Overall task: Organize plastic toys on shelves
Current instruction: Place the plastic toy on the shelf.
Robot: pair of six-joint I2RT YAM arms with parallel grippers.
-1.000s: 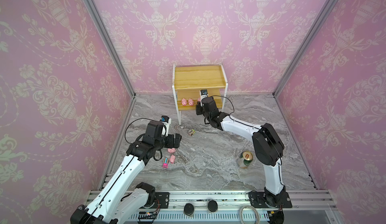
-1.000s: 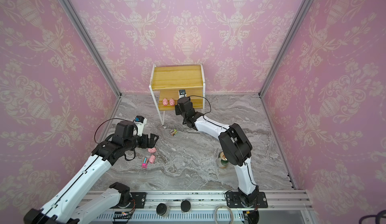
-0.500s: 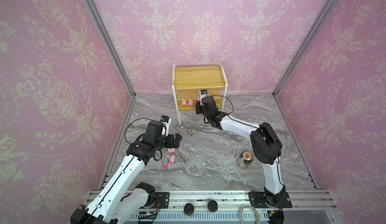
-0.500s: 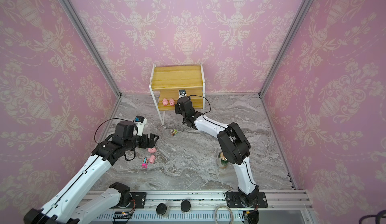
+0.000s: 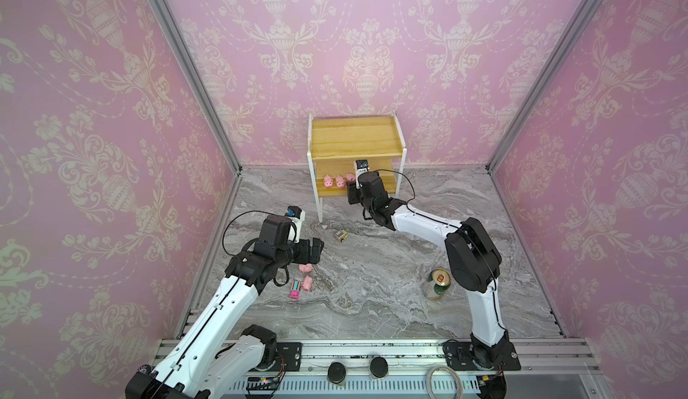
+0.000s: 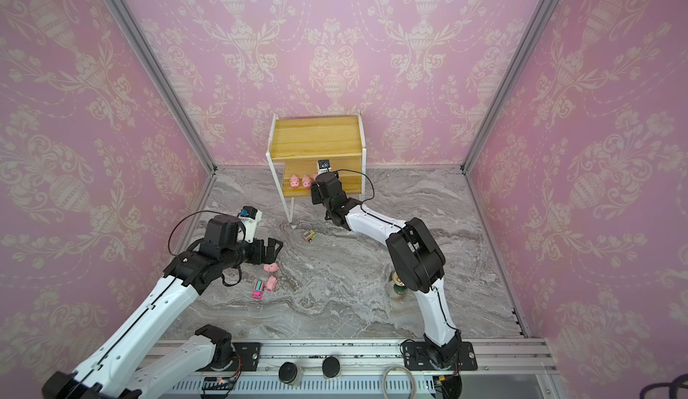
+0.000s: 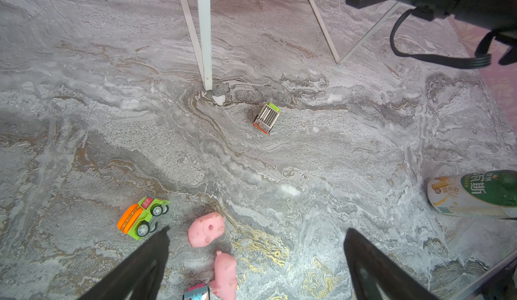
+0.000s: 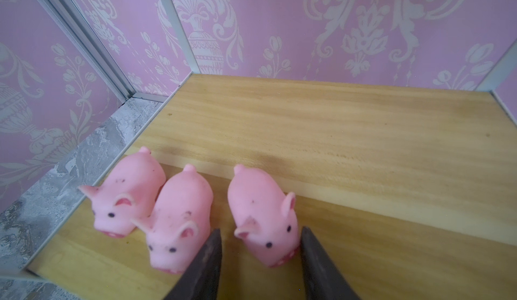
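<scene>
The left hand (image 5: 315, 250) hangs low over the marble surface (image 5: 372, 304). Its fingers (image 7: 145, 259) are spread wide, with nothing between them and no toy touched. Below it, in the left wrist view, an orange-and-green truck (image 7: 141, 217) lies on its side. Near that truck lie the first loose pig (image 7: 206, 228) and the second loose pig (image 7: 225, 273), which is just beside a pink-and-blue truck (image 7: 197, 294).

Further right, a brown-and-green truck (image 5: 341, 235) sits alone near the front leg of the shelf (image 5: 355, 136).

On the shelf's lower board three pigs stand in a row. The left pig (image 8: 128, 192) and the middle pig (image 8: 179, 220) press together, and the right pig (image 8: 264, 217) stands slightly apart. The right hand (image 8: 260, 237) reaches in with its fingers (image 8: 207, 262) partly apart on either side of the right pig's head. A gap shows at one ear and the other finger is at its cheek, so the pig is not squeezed and stands on its own feet.

A green drink can (image 5: 436, 283) stands upright beside the right arm.
</scene>
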